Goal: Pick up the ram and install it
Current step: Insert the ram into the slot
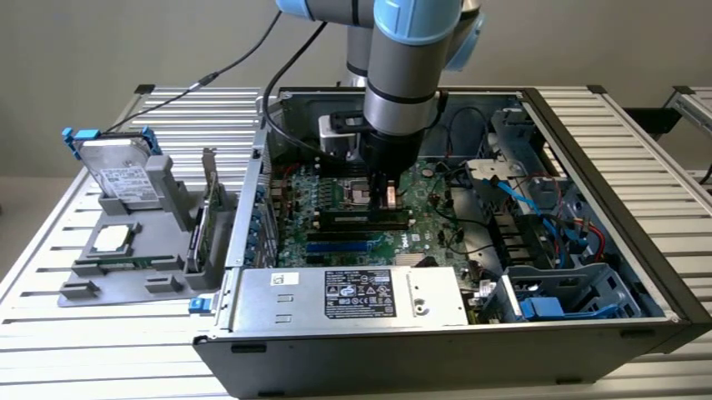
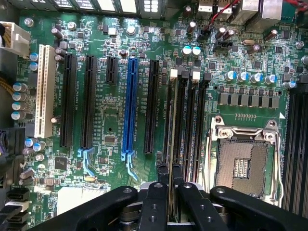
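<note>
Gripper (image 1: 386, 198) pinches the ram (image 2: 169, 202) edge-on at the centre of the exterior view, aligned with a black memory slot (image 2: 188, 120) beside the empty CPU socket (image 2: 240, 166), apparently to seat it.

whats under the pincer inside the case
The ram, seen edge-on and gripped by the pincer, sits over the black memory slots beside the CPU socket. The slot directly beneath it is covered, so seating cannot be told.
</note>
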